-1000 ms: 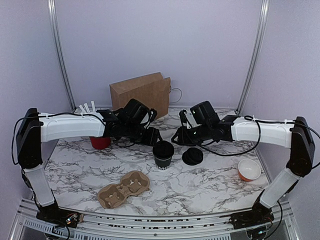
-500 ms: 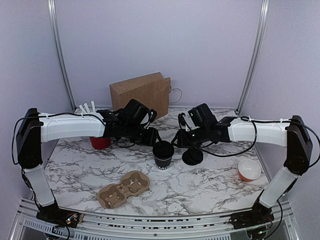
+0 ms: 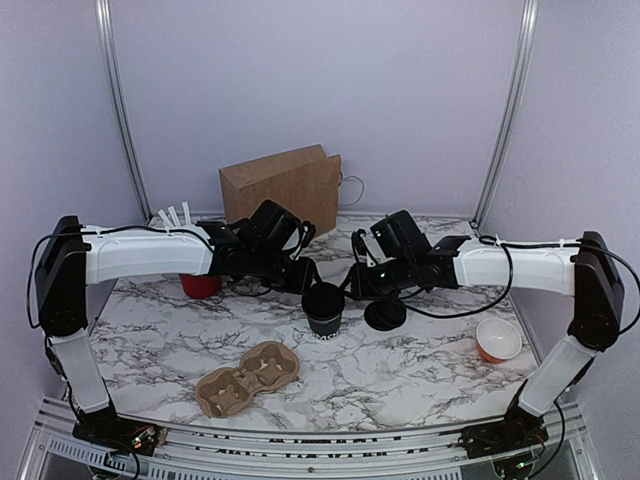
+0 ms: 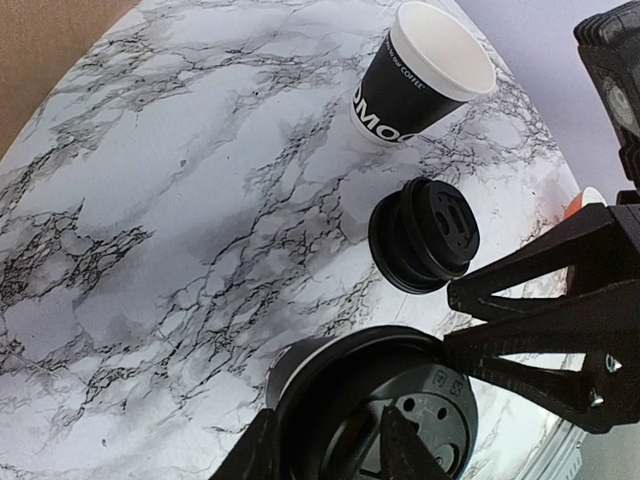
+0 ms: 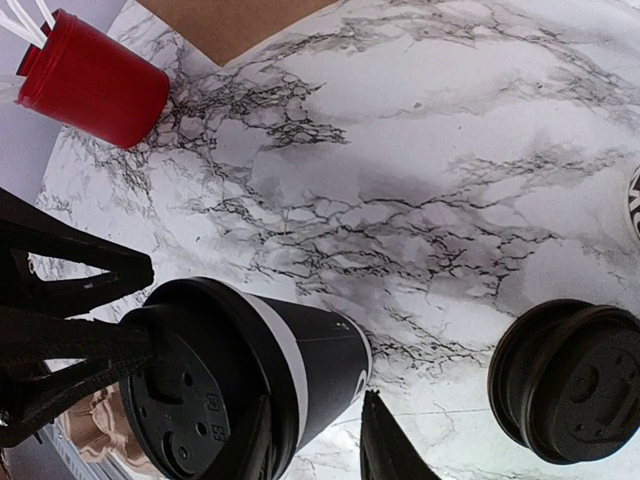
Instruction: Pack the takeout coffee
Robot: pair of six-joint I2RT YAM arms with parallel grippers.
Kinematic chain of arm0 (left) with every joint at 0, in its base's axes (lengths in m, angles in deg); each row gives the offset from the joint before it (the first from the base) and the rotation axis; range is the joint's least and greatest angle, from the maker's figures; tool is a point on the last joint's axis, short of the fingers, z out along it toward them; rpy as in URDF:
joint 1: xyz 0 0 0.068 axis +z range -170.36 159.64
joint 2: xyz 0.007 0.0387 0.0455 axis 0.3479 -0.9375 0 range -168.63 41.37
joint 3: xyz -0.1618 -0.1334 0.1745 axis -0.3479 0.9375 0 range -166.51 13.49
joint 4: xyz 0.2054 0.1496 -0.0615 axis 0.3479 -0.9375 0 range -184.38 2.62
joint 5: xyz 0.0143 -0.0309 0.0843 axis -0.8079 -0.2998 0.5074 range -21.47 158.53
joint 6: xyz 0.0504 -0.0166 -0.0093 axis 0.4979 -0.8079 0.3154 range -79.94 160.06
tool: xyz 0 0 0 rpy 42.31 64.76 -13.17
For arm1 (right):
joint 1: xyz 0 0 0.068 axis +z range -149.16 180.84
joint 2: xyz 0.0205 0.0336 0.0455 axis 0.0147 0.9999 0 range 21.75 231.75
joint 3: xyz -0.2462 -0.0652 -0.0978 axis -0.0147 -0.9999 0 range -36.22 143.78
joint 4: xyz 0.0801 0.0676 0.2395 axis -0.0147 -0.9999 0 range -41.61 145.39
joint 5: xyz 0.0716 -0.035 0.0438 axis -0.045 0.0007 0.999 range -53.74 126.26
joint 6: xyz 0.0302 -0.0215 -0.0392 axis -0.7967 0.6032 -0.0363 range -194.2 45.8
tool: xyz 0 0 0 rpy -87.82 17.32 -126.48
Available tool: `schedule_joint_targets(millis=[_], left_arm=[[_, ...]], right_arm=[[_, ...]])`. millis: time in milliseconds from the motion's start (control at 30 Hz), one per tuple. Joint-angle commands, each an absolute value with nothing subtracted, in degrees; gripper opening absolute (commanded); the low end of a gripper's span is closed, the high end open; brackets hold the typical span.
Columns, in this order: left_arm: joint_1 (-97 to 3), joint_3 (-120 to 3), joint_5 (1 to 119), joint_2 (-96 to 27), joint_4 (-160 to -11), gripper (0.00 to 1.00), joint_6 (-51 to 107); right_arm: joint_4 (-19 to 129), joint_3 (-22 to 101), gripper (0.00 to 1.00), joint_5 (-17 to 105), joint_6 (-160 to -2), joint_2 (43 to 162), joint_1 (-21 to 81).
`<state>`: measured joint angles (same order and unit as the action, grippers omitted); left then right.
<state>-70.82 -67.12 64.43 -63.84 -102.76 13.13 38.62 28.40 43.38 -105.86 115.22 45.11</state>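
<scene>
Walls (image 3: 320, 90): plain lilac.
Table (image 3: 420, 380): white marble pattern.
Paper bag (image 3: 283, 186): stood at the back, contents hidden.
Red cup (image 5: 92, 90): held white sticks (image 3: 173, 214).
Open black cup (image 4: 415, 85): white inside.
Takeout coffee (image 3: 325, 307): lidded, upright mid-table.
Left gripper (image 4: 325, 455): part-open astride its lid, grip unclear.
Right gripper (image 5: 315, 445): part-open astride its side, grip unclear.
</scene>
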Motion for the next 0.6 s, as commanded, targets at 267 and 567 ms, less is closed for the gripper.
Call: schedule_joint_targets(millis=[267, 567], left_arm=[[-70.9, -70.4, 62.51, -66.36, -103.41, 0.34, 14.7], [-70.94, -71.63, 63.91, -66.59, -103.54, 0.35, 15.3]], right_arm=[[37.46, 26.17, 0.29, 40.5, -109.22, 113.35, 46.73], [36.87, 25.6, 0.29, 39.72, -110.61, 111.65, 48.1]])
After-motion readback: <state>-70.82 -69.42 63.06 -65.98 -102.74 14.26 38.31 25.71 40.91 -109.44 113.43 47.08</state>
